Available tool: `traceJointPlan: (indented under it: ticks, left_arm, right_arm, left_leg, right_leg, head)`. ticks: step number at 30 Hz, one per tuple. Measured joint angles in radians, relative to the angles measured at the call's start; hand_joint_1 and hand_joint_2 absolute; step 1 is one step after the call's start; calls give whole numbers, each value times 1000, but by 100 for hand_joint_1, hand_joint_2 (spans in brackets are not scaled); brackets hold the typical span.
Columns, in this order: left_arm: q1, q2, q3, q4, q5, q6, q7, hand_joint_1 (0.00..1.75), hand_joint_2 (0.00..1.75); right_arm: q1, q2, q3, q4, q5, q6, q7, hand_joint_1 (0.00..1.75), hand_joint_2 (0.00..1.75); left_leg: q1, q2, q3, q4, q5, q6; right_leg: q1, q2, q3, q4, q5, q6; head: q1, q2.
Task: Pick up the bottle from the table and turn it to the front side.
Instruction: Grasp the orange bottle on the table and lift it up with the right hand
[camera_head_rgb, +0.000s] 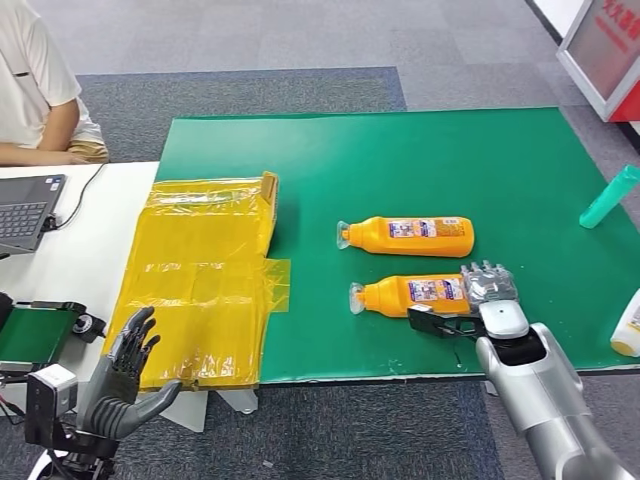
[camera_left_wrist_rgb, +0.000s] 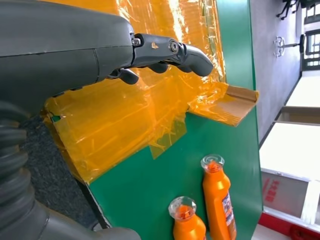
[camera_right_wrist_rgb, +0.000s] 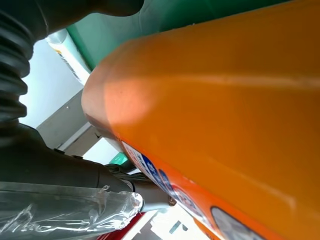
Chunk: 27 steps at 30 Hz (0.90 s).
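**Two orange bottles down, right hand on the near one**

Two orange bottles lie flat on the green mat (camera_head_rgb: 392, 150), caps pointing toward the left of the frame. The far bottle (camera_head_rgb: 411, 236) sits just above centre, untouched. The near bottle (camera_head_rgb: 411, 294) lies right of centre, lower down, and the right hand (camera_head_rgb: 490, 295) is at its base end, fingers draped over the top of it and the thumb reaching along its near side. From the right wrist camera that bottle's orange body looms huge, pressed close against the hand. Whether the fingers are truly clamped on it or only resting there, I cannot tell.

Over at lower left, the left hand (camera_head_rgb: 128, 365) is raised by the table's edge, fingers apart, nothing in it, beside the crinkled yellow plastic sheet (camera_head_rgb: 204, 280). A teal bottle (camera_head_rgb: 610, 197) lies at the right edge, a white bottle (camera_head_rgb: 628, 325) below it. Upper left, a person (camera_head_rgb: 34, 90) sits by a laptop (camera_head_rgb: 26, 205).
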Motion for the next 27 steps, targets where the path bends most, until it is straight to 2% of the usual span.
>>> traceJointPlan:
  ticks: [4, 5, 8, 9, 19, 27]
  left_arm:
    - [1, 2, 0, 0, 0, -1, 0, 0, 175]
    - [1, 2, 0, 0, 0, -1, 0, 0, 175]
    - [4, 3, 0, 0, 0, -2, 1, 0, 175]
    - [5, 3, 0, 1, 0, -3, 1, 0, 175]
    - [12, 4, -3, 2, -3, -4, 14, 0, 175]
    - [13, 6, -24, 2, -3, 8, 14, 0, 175]
  right_arm:
    - [-6, 0, 2, 19, 0, -24, -12, 0, 175]
    - [-7, 0, 3, 22, 0, -29, -14, 7, 175]
    - [-7, 0, 4, 28, 0, -42, -20, 137, 175]
    - [-7, 0, 4, 29, 0, -46, -23, 175, 175]
    - [9, 6, -6, 22, 0, -100, -40, 175, 175]
    - [104, 79, -139, -112, -131, -123, -159, 175, 175]
  left_leg:
    - [0, 0, 0, 0, 0, 0]
    - [0, 0, 0, 0, 0, 0]
    - [0, 0, 0, 0, 0, 0]
    - [0, 0, 0, 0, 0, 0]
    - [0, 0, 1, 0, 0, 0]
    - [0, 0, 0, 0, 0, 0]
  right_leg:
    - [0, 0, 0, 0, 0, 0]
    - [0, 0, 0, 0, 0, 0]
    - [0, 0, 0, 0, 0, 0]
    - [0, 0, 0, 0, 0, 0]
    - [0, 0, 0, 0, 0, 0]
    - [0, 0, 0, 0, 0, 0]
  head:
    - [0, 0]
    - [0, 0]
    - [0, 0]
    - [0, 0]
    - [0, 0]
    - [0, 0]
